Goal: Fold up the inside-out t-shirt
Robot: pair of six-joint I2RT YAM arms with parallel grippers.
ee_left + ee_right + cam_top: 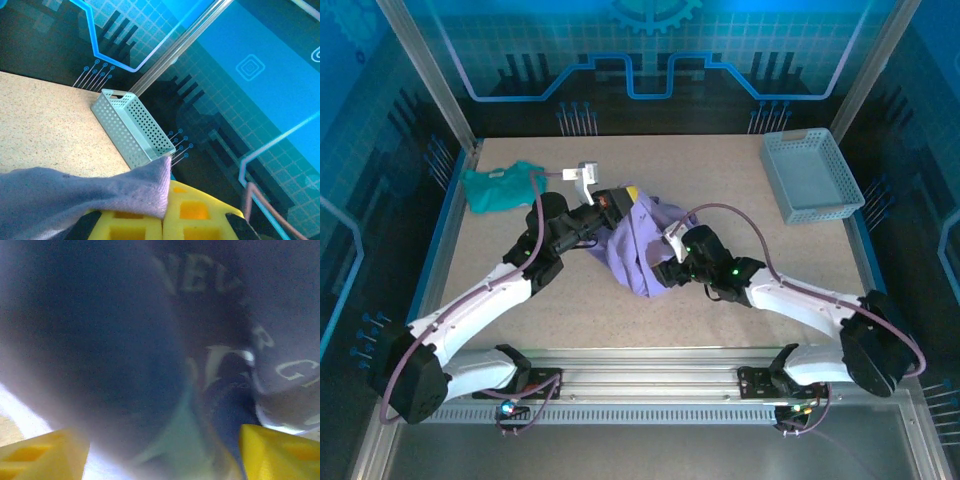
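The inside-out t-shirt [642, 243], lavender-purple, is bunched up in the middle of the table between both arms. My left gripper [623, 198] is at its upper left edge, raised off the table. Its yellow fingers [200, 220] are shut on a corner of the purple cloth [100, 187], which drapes down to the right. My right gripper [662, 268] is pushed into the shirt's lower right side. In the right wrist view its jaws [160, 455] stand open, with purple fabric and pale lettering [210, 282] very close in front; nothing is pinched between them.
A teal-green shirt [500, 186] lies crumpled at the table's far left. A pale perforated basket [810, 176] [131, 126] stands at the far right corner. Bare speckled tabletop [720, 170] surrounds the purple shirt. Metal frame posts and blue walls border the table.
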